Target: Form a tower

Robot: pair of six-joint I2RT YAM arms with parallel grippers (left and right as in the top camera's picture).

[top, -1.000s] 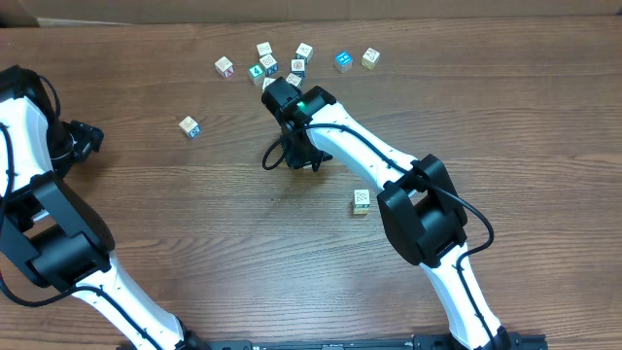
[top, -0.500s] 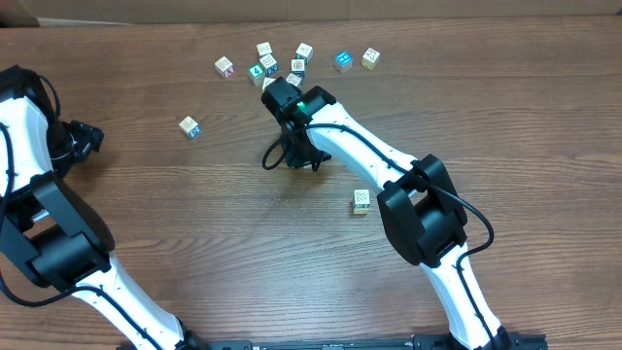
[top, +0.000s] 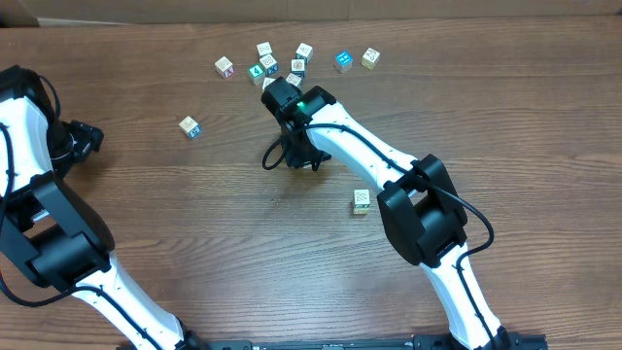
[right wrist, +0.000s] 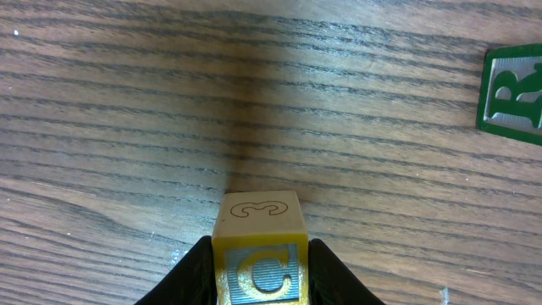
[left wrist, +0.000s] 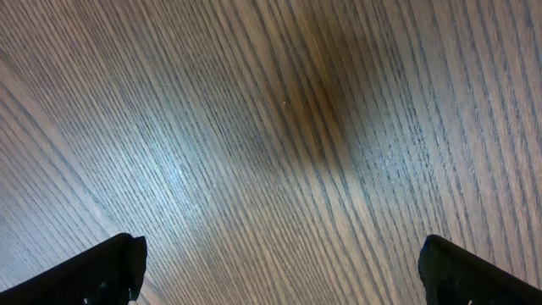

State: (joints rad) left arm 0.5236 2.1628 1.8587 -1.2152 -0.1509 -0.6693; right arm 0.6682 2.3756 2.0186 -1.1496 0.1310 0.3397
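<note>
My right gripper [right wrist: 260,258] is closing on a yellow cube [right wrist: 259,229] that has a grey-framed letter C on its near face and a 3 on its cream top. The cube sits on the wood between the two black fingers [right wrist: 196,271]. From above, the right gripper [top: 276,90] is on the near side of a cluster of loose cubes [top: 269,64]. The tower [top: 362,201], pale with a cream top, stands alone by the right arm's elbow. My left gripper [left wrist: 279,275] is open over bare wood, at the table's left side [top: 86,136].
A green cube with a letter R [right wrist: 512,89] lies to the right of the yellow cube. Loose cubes lie at the back: a blue one [top: 343,61], a pale one [top: 370,57], another [top: 224,66]. One single cube [top: 189,126] lies left of centre.
</note>
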